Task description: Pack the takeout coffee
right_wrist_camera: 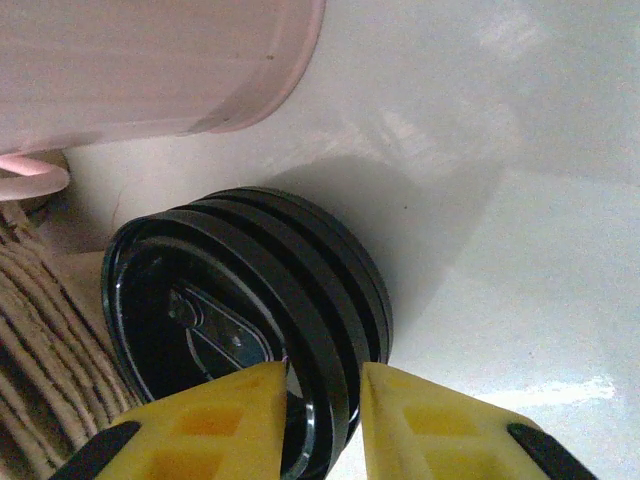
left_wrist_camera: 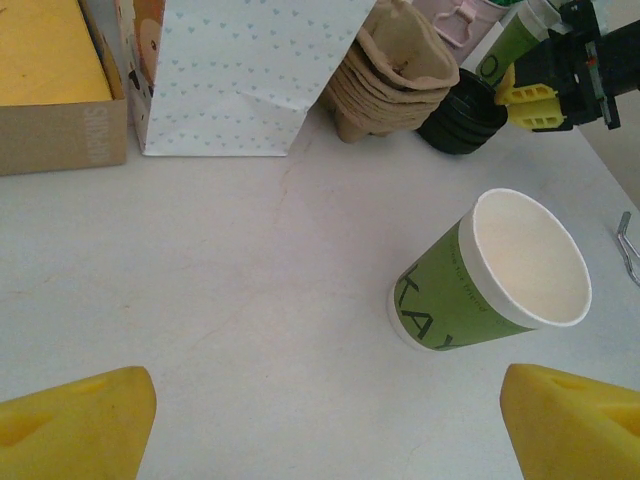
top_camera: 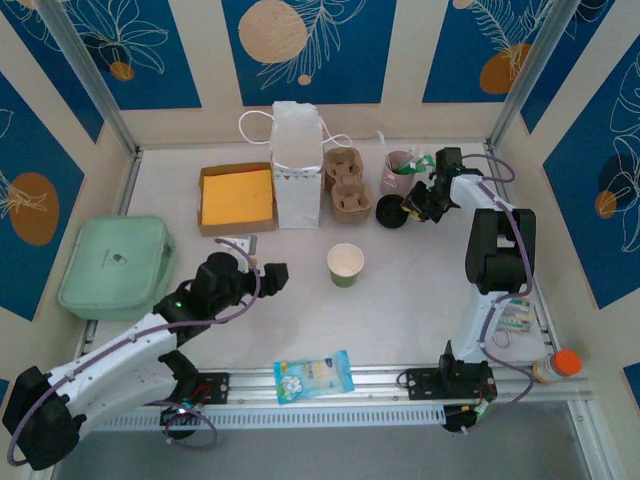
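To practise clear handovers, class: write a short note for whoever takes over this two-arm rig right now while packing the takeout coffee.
Left gripper: open, empty, aimed at the green paper cup with white rim, which stands upright, lidless, on the table.
Right gripper: fingers straddle the rim of the stacked round black plastic lids beside the pink cup; grip not confirmed.
Brown pulp cup carriers sit stacked beside the white paper bag.
Done: nothing packed yet.
Left: probably lid the cup, seat it in a carrier.
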Controlling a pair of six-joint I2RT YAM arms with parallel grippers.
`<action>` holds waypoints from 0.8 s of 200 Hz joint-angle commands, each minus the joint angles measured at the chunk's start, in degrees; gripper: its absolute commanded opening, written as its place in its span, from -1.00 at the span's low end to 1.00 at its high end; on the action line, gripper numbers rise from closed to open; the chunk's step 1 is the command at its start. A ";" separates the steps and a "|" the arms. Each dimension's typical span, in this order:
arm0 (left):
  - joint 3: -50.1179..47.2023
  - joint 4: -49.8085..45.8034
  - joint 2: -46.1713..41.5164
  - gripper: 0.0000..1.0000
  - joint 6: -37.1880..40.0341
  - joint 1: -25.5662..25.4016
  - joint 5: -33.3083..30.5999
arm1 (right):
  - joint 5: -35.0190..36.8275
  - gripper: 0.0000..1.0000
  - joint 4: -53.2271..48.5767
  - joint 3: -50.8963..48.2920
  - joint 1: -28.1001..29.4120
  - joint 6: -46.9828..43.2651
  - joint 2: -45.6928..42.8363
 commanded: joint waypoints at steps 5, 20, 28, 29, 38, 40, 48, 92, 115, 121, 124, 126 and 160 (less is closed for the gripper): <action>1.61 0.89 0.00 0.78 1.00 -0.58 -0.72 | -0.20 -0.47 0.03 2.00 0.22 -0.46 1.24; 1.52 0.94 0.09 0.78 0.96 -0.62 -0.72 | -0.14 -0.47 0.03 2.27 0.38 -0.57 1.51; 1.52 0.97 -0.02 0.78 0.96 -0.64 -0.72 | -0.10 -0.49 -0.02 2.42 0.48 -0.67 1.56; 1.52 1.00 -0.01 0.78 0.96 -0.65 -0.72 | -0.03 -0.49 -0.04 2.39 0.53 -0.63 1.56; 1.52 0.99 0.00 0.78 1.03 -0.64 -0.81 | 0.18 -0.53 -0.14 2.46 0.57 -0.66 1.58; 1.52 0.98 0.00 0.78 1.04 -0.65 -0.81 | 0.14 -0.54 -0.15 2.56 0.64 -0.68 1.58; 1.52 0.88 -0.11 0.78 1.13 -0.64 -0.81 | 0.44 -0.57 -0.24 2.55 0.66 -0.65 1.55; 1.61 0.84 -0.30 0.78 1.48 -0.62 -1.21 | 1.32 -0.72 -1.01 2.89 1.23 -0.85 1.02; 1.57 0.97 -0.26 0.78 1.54 -0.59 -1.16 | 2.25 -0.78 -1.59 2.87 1.86 -1.10 0.45; 1.61 0.95 -0.26 0.78 1.51 -0.56 -1.16 | 2.43 -0.78 -1.72 2.70 2.04 -1.18 0.19; 1.61 0.96 -0.26 0.78 1.54 -0.57 -1.16 | 2.55 -0.78 -1.80 2.63 2.19 -1.18 0.08; 1.61 1.01 -0.26 0.78 1.61 -0.63 -1.16 | 2.69 -0.78 -1.86 2.54 2.23 -1.18 -0.03; 1.94 0.88 -0.35 0.78 1.91 -0.61 -0.99 | 4.15 -0.79 -2.13 0.48 3.22 -1.37 -2.77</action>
